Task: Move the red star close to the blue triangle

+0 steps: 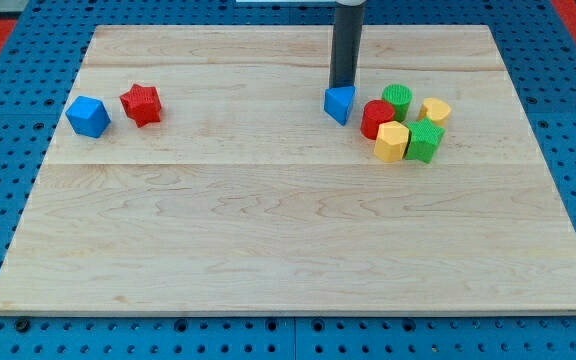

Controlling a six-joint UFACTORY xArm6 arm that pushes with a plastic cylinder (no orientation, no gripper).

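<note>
One rod, no claw to open or close; my tip (342, 86) sits just behind the blue triangle (339, 104), far from the red star (141, 104) at the view's left, beside a blue cube (88, 116); the approach looks unstarted, so next I must cross to the star's left side and push rightward; the red cylinder (376, 119) cluster crowds the triangle's right

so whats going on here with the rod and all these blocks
A robot arm is pushing blocks around a wooden board with a dark rod. My tip sits at the top edge of the blue triangle, just behind it. The red star is far off at the view's left, beside a blue cube, so it has not been brought over. A cluster of red, green and yellow blocks sits right of the triangle.
</note>
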